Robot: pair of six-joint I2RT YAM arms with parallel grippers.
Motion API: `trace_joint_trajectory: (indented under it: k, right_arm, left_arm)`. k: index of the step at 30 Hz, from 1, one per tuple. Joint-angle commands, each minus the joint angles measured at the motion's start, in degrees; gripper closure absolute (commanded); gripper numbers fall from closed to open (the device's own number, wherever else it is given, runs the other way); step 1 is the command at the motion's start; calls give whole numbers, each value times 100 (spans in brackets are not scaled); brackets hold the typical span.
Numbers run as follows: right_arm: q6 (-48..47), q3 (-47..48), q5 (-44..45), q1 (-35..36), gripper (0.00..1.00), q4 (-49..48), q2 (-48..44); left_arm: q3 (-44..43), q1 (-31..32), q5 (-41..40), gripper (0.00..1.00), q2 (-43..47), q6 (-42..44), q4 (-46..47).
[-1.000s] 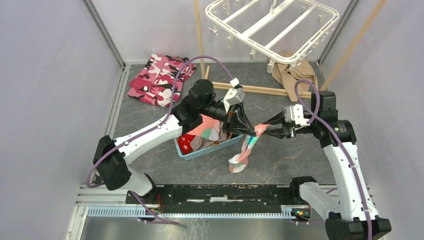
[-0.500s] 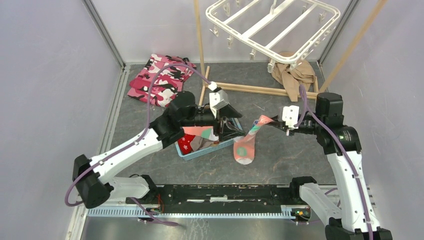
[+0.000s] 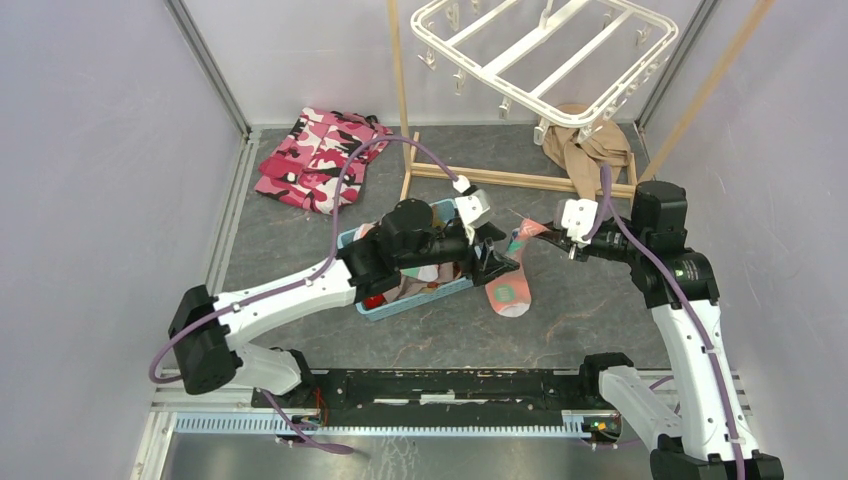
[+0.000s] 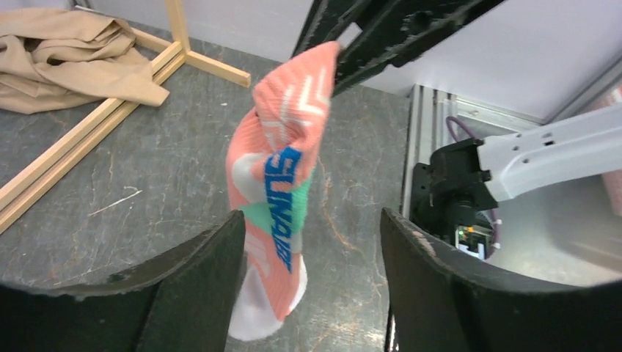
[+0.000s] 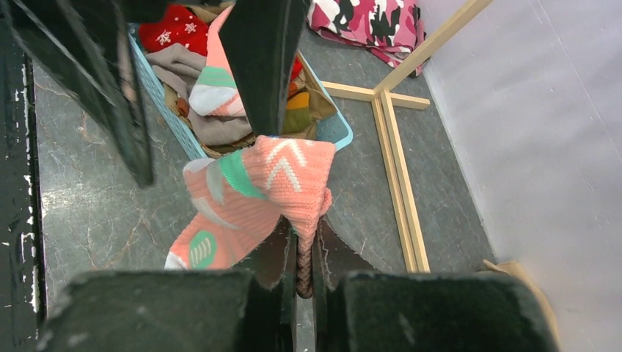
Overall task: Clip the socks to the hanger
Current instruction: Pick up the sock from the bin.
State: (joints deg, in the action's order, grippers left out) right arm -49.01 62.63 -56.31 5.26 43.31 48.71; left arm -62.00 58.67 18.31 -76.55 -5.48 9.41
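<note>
Salmon sock pinched at the cuff in my right gripper, toe hanging down; my left gripper spread wide, sock between its fingers.

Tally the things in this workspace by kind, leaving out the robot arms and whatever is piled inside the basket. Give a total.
Salmon-pink sock with teal and white patches, gripped by the right hand: 1
Blue plastic basket: 1
Pink camouflage garment: 1
Tan beige cloth: 1
White plastic drying hanger: 1
Wooden pole stand: 1
Total: 6
</note>
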Motion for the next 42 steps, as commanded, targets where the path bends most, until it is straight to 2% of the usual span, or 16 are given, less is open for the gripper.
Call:
trace_joint_trajectory:
  k: [1,6,10,12,13,15,17,20,22,26,29,35,42]
  right_arm:
    - [138,11,-28,24,99,-207,-8]
    - [131,-24,-147,22,99,-185,-19]
    - [111,-63,-204,26,98,-147,-34]
    - [111,-73,-251,23,96,-115,-30]
    - [111,-76,-271,23,93,-74,-23]
    - [127,-76,-307,27,79,6,-1]
    - [166,-98,-437,27,56,98,43]
    - [123,-172,-810,27,31,324,107]
    - [4,-254,-994,23,24,446,130]
    - [-51,-370,-1359,20,21,454,211]
    - [-64,-384,-1721,26,21,450,324]
    - [-78,-152,-1791,32,22,396,528]
    - [105,-96,-2069,51,31,229,524]
  left_arm:
    - [-517,54,-313,29,-258,-96,298]
    - [-639,61,-339,38,-515,-46,298]
    - [-707,63,-312,82,-621,27,291]
    - [-689,62,-273,95,-605,108,262]
    - [-651,65,-257,98,-561,199,243]
    - [-436,64,-226,98,-401,583,246]
    - [-2,57,-227,98,-147,1171,296]
    - [524,55,-362,98,288,2105,334]
    - [744,54,-457,98,571,2532,409]
    - [1023,54,-315,98,897,2763,776]
    - [982,54,-78,98,815,2590,835]
    - [988,50,353,98,664,2121,1235]
    - [980,52,603,98,537,1952,1352]
